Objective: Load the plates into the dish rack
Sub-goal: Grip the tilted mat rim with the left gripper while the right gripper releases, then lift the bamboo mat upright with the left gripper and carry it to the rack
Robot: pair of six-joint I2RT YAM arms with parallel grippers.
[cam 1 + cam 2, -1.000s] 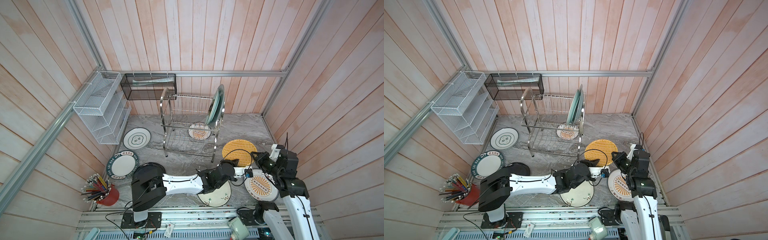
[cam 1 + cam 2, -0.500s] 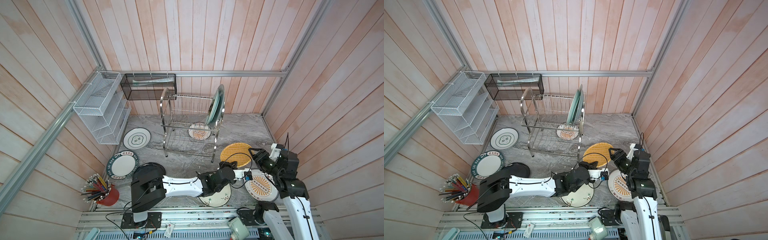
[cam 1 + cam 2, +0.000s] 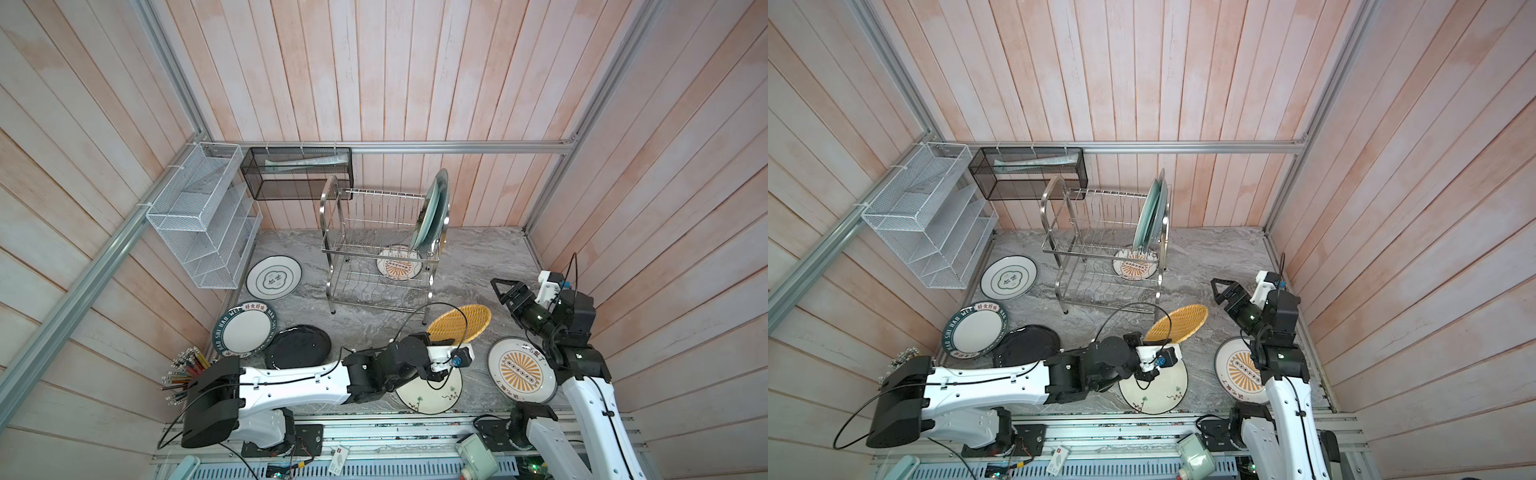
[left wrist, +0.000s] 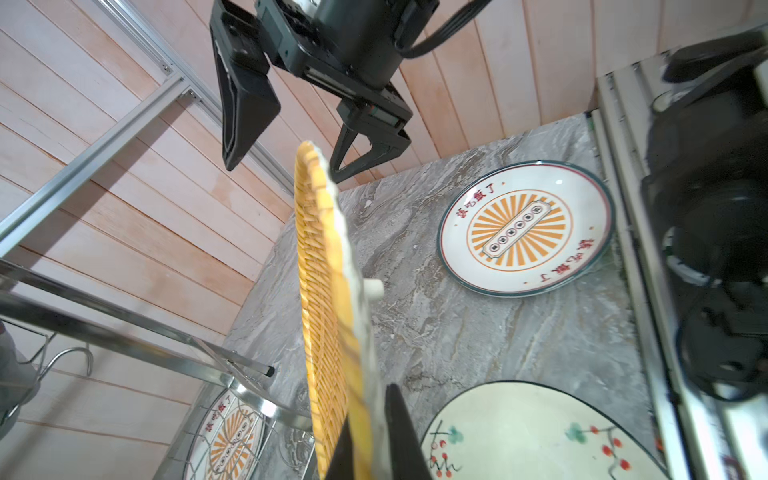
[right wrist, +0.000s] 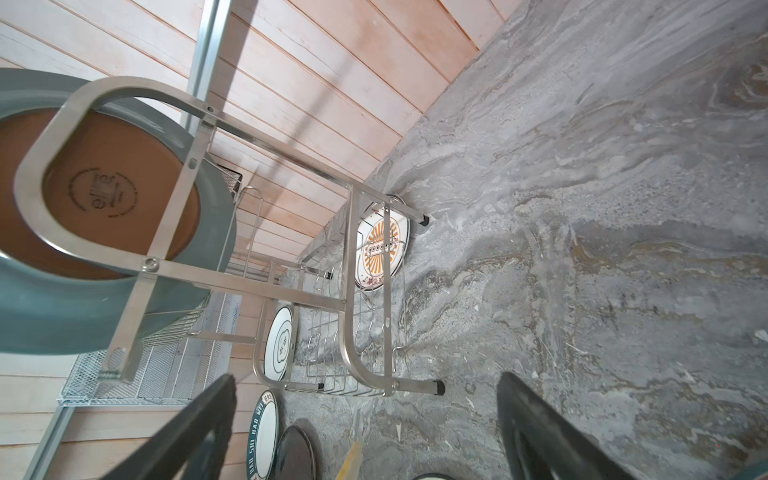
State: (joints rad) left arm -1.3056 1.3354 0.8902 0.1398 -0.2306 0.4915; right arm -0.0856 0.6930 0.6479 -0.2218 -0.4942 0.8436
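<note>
**Two plates racked, the yellow one in the left gripper**

The dish rack (image 3: pixel 374 190) stands at the back of the grey marble table (image 3: pixel 482 257). At the right end of its upper tier two plates stand on edge, side by side between the pegs. They are a pale green plate (image 3: pixel 1146 220) and, outermost against the arched end, a grey-blue plate (image 5: pixel 62 316). An orange-sunburst plate (image 3: pixel 398 266) shows through the wires at the level of the lower tier. Whether it rests on that tier or on the table behind cannot be told.

The left gripper (image 4: pixel 370 411) is clamped tight on the rim of the yellow woven plate (image 3: pixel 459 328). In both top views this plate is held tilted, clear of the table, in front of the rack's right leg. The right gripper (image 3: pixel 505 291) has its fingers spread wide and grasps nothing. It is near the plate's far rim but apart from it.

Five more plates lie flat on the table:
- a second sunburst plate (image 3: pixel 521 376) at the right arm's base
- a cream floral plate (image 3: pixel 430 397) under the left wrist
- a black plate (image 3: pixel 297 347)
- a dark-rimmed lettered plate (image 3: pixel 245 328)
- a green-ringed white plate (image 3: pixel 274 277) left of the rack

On the back wall a black mesh basket (image 3: pixel 266 187) holds a pale long item (image 3: pixel 303 163), too small to identify. A white mesh organiser (image 3: pixel 199 220) hangs on the left wall. A bundle of pencils (image 3: pixel 183 370) stands by the left arm's base, its holder mostly hidden.
</note>
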